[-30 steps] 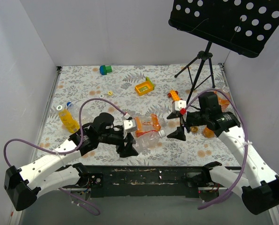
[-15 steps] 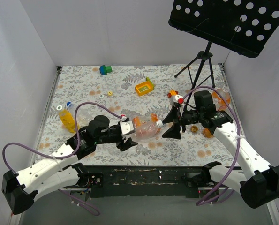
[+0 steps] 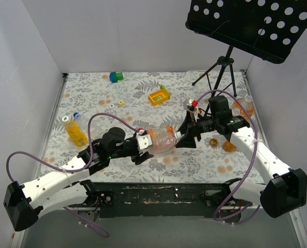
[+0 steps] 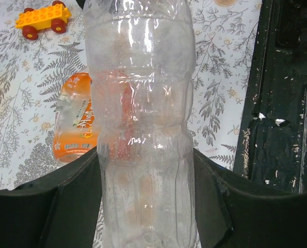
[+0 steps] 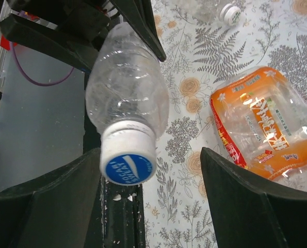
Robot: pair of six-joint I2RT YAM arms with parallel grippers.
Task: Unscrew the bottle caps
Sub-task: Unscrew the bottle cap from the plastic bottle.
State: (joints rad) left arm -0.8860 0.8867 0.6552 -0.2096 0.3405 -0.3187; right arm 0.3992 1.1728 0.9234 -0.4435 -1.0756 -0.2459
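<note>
The right claw (image 5: 150, 175) has moved in on the clear bottle (image 4: 140, 103), which the left claw (image 3: 145, 144) clamps by its body over the surface (image 3: 194, 160), and stands wide open around the cap (image 5: 128, 157), still screwed on.

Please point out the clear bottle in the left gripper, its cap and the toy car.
clear bottle (image 4: 143, 129), left wrist view, mid body.
cap (image 5: 128, 168), right wrist view, blue top.
toy car (image 4: 42, 17), left wrist view, yellow body.
</note>
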